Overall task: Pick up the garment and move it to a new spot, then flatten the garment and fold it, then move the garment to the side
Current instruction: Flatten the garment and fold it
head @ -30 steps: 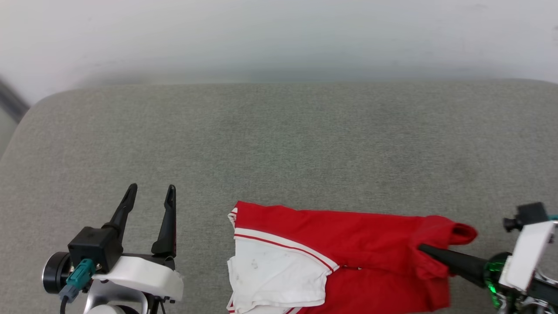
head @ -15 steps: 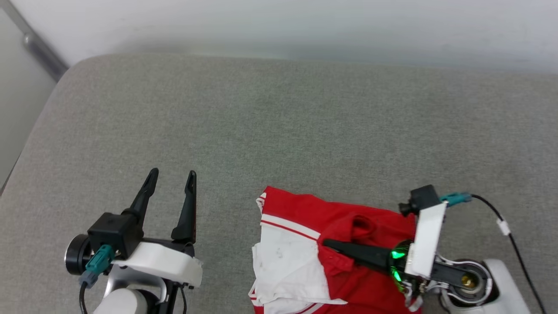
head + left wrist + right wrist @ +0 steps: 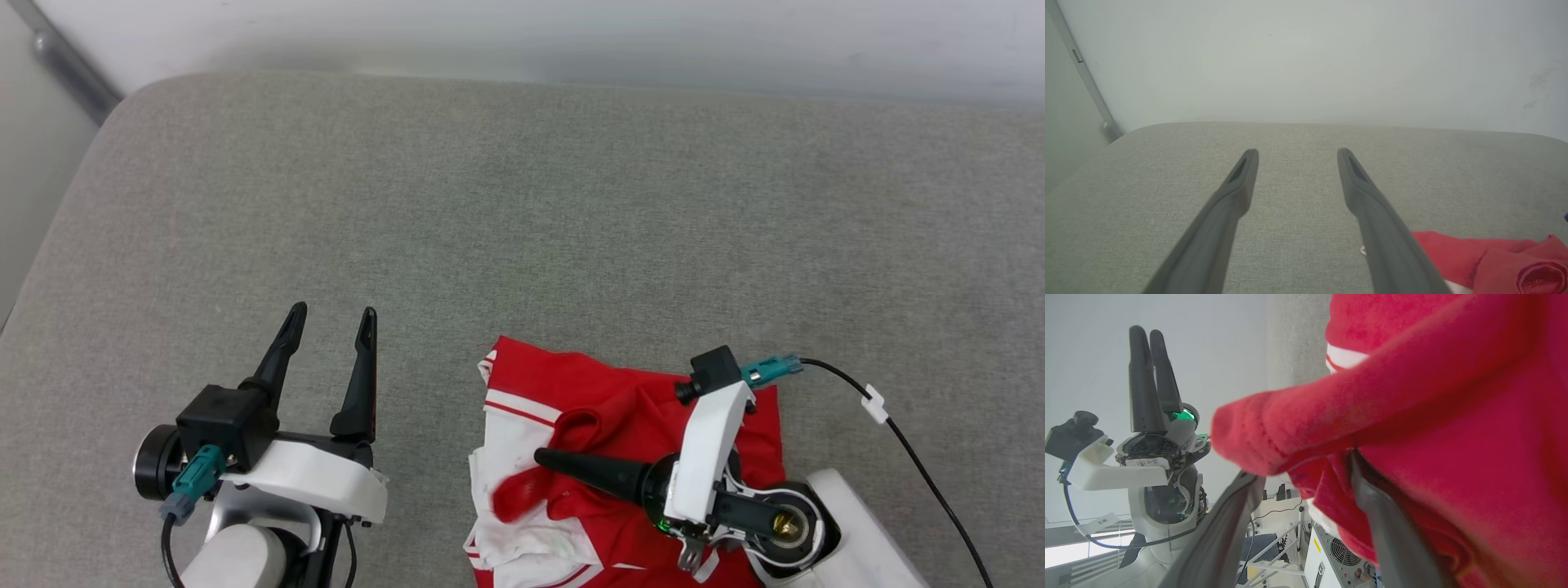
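The red shirt [image 3: 604, 392] lies bunched on the grey surface [image 3: 522, 204], on the side close to the robot. The right fingers [image 3: 584, 471] reach sideways across it. They stand apart, and a red flap hangs loose over them, not pinched. I think a fold is being laid over the white sleeve. The left fingers [image 3: 362, 367] are spread wide beside the shirt, holding nothing and out of the way. The shirt looks lumpy, so it needs smoothing.
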Available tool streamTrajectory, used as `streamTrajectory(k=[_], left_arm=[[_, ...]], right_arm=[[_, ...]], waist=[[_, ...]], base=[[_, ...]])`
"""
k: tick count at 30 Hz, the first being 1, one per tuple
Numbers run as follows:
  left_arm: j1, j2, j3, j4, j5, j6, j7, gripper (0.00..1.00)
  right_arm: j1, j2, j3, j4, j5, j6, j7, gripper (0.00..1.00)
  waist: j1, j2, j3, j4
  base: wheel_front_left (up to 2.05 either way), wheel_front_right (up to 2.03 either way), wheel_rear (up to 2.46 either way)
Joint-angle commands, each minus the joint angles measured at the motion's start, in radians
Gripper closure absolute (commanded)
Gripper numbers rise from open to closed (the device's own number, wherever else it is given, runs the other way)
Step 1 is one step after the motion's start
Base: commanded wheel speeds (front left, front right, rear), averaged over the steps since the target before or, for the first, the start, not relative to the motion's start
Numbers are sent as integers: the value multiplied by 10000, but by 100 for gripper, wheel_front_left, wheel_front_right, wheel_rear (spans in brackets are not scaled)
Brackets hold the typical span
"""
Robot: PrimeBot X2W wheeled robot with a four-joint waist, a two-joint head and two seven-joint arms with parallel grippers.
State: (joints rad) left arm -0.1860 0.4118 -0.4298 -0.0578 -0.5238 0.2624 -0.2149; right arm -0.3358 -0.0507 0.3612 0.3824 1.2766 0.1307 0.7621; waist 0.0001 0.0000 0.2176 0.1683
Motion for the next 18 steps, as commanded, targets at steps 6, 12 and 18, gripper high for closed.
streamTrajectory(k=[6, 12, 18], left_arm=[[3, 141, 5, 22, 59, 14, 17, 0], [154, 213, 28, -1, 83, 109, 15, 0], [630, 153, 208, -12, -22, 400, -184, 0]], right_arm=[[-421, -352, 927, -1067, -1271, 0, -928, 0], [-732, -1223, 1708, -2011, -3261, -2, -2231, 0], [-15, -2004, -245, -2165, -7522, -2, -5196, 0]], waist=[[-1, 0, -381, -368], [-1, 0, -690, -645], [-1, 0, -1304, -1227]], base=[[0, 0, 0], [0, 0, 0], [0, 0, 0]])
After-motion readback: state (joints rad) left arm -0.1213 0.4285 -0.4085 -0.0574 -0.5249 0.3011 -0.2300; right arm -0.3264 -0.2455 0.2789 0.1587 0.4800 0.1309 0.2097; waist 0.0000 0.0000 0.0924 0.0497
